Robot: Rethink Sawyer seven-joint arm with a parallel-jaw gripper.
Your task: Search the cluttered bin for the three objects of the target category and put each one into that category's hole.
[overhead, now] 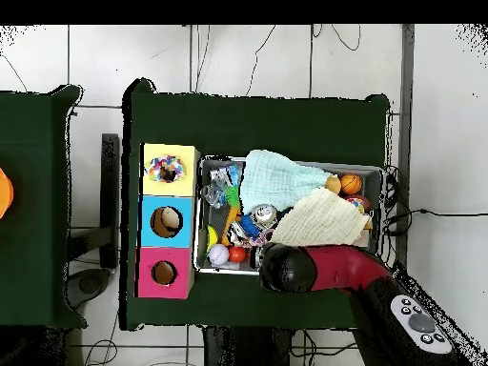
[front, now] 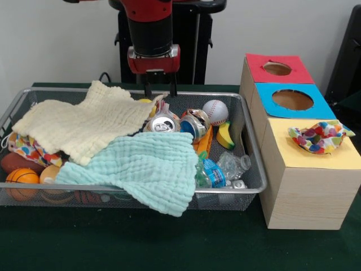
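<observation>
Gripper: the gripper (front: 159,90) hangs over the far rim of the wire bin (front: 256,169), above the spot where the yellow cloth (front: 84,127) meets the cans; its two thin fingers point down with a gap between them, spread and holding nothing. In the overhead view the arm (overhead: 319,268) covers it.

Target category: I cannot tell which it is. The box (front: 307,192) has a red hole (front: 277,69), a blue hole (front: 292,100) and a yellow top where a spotted cloth (front: 319,137) already sits bunched over the opening.

Cloths, if they are wanted: the yellow cloth and the mint cloth (front: 149,169) lie on top of the pile, the mint one drooping over the near rim. Probably light, limp and easy to snag; best pinched at a raised fold, then lifted high so the tail clears the bin.

Cans: a can (front: 163,124) and its neighbour (front: 194,125) lie just below the gripper. Likely light, stiff, smooth and prone to roll; grip across the body.

Balls: a baseball (front: 215,111) rests by the far right corner, a small basketball (front: 21,178) at the near left. Round, likely to slip; close across the middle.

Bottles: crushed plastic bottles (front: 223,169) lie in the near right corner, thin and springy.

Hidden: more may lie under the cloths.
</observation>
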